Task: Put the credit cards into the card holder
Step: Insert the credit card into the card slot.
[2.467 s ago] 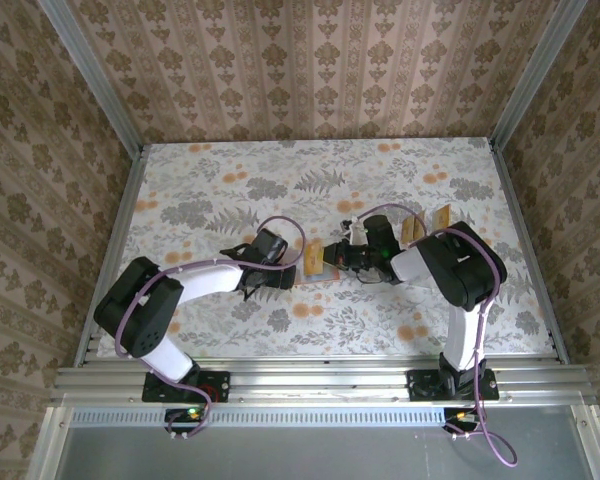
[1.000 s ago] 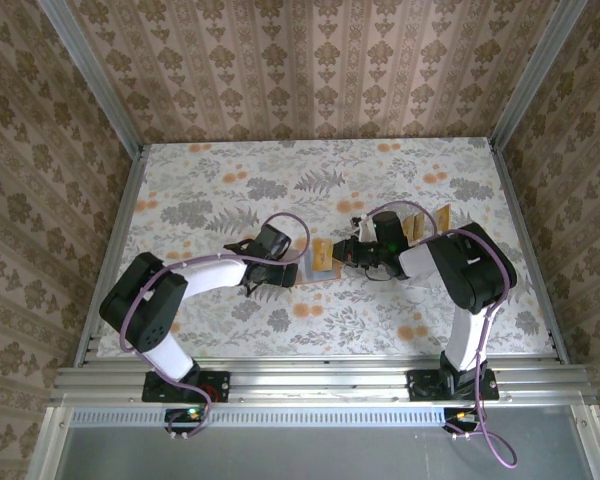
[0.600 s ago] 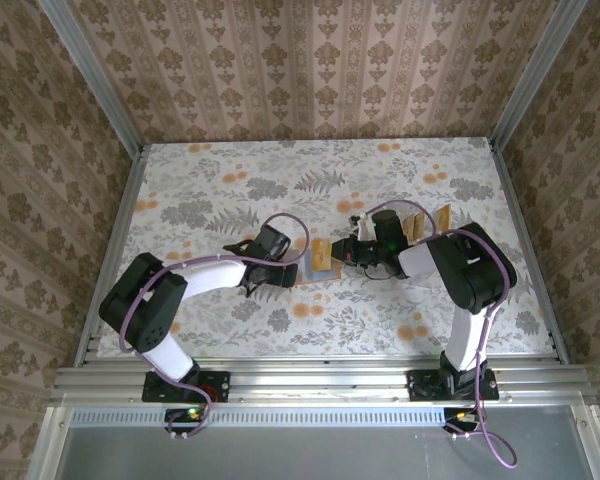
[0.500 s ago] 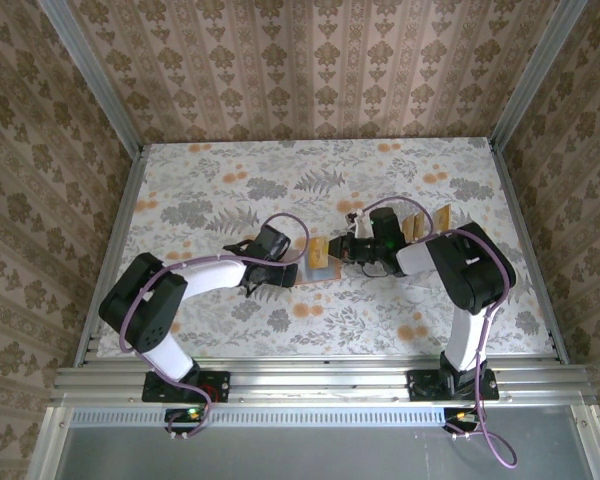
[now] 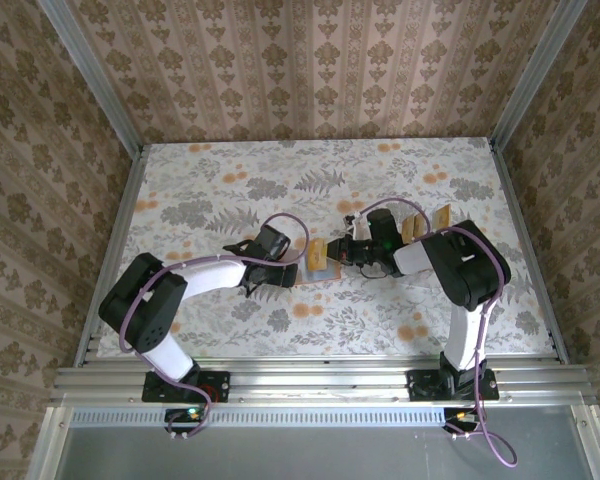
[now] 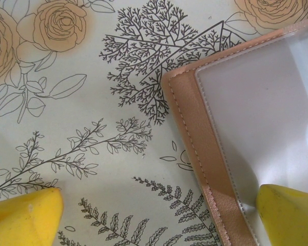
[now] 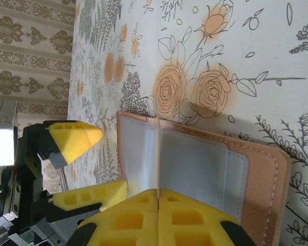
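**Right arm holds card on edge over open holder; left jaws wide at holder's edge**

Top view: we see the card holder lying open on the table, between the two arms. The left gripper sits just beside its left side and the right gripper just beside its right. The held card stands over the holder. Spare cards lie farther right, beyond the right wrist.

Left wrist: the left gripper has its jaws spread wide and holds nothing. One fingertip is over the holder's clear pocket, the other over bare table. The card holder has its stitched edge running diagonally between them. We cannot tell whether they touch.

Right wrist: the right gripper is clamped tight on the held card, which we see edge-on, upright across the open card holder. The left gripper waits at the holder's far end. We judge that the next move turns on lining the card's leading edge up with a pocket mouth. The right arm is the nearer one and already carries the card.
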